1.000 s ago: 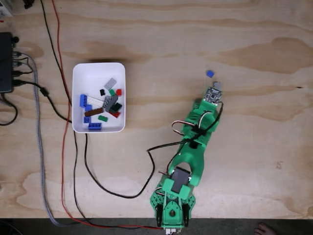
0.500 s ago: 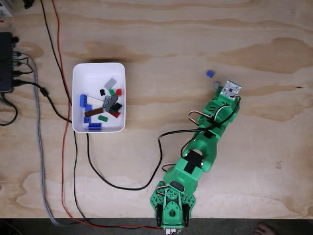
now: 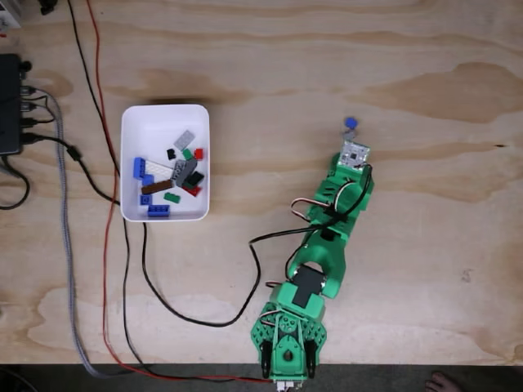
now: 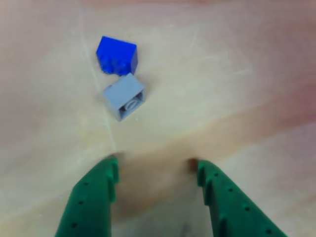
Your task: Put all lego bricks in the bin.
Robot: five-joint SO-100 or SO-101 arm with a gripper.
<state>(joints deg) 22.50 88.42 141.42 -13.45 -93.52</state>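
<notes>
Plywood table point(image 3: 343, 49) — bin point(image 3: 131, 163), cables point(image 3: 69, 245), two bricks point(image 4: 123, 96).

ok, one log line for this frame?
hand: open, empty, above table | targets: blue brick, grey brick ahead, touching | bin: holds the other bricks

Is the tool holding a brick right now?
No, in the other view the tool is open and empty, with the grey brick and blue brick lying on the table ahead of it.

Fixed view: overhead, straight down on whole table point(image 3: 270, 65), far, arm base at bottom edge. Other view: close, low, behind open gripper point(image 4: 154, 165), facing forward over fingertips. Shared: blue brick point(image 4: 117, 55) point(image 3: 350, 123) and grey brick point(image 4: 124, 96) just ahead of gripper.
</notes>
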